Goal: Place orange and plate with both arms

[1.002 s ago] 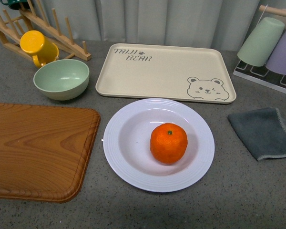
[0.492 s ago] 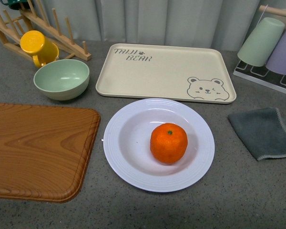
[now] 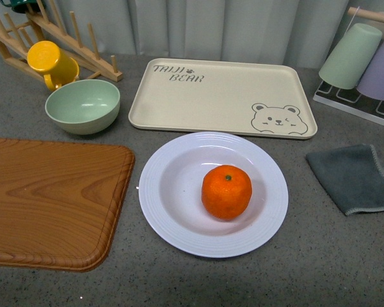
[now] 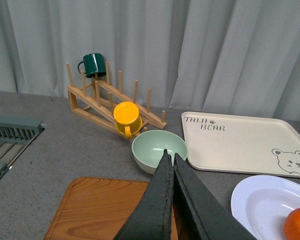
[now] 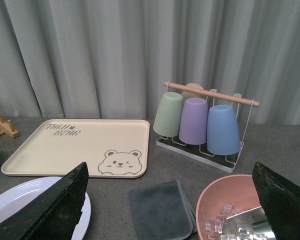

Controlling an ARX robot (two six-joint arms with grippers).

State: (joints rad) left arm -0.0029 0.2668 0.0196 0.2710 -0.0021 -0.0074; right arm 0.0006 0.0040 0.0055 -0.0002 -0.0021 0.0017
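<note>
The orange sits inside the white-lavender plate at the middle of the grey counter, a little right of the plate's centre. Neither arm shows in the front view. In the left wrist view my left gripper is shut and empty, raised above the wooden board, with the plate and a sliver of the orange off to one side. In the right wrist view my right gripper is open wide with nothing between its fingers, and only the plate's rim shows beside one finger.
A beige bear tray lies behind the plate. A green bowl, yellow mug and wooden rack stand back left. The wooden board lies left, a grey cloth right, cups on a rack back right. A pink bowl of ice stands near the right gripper.
</note>
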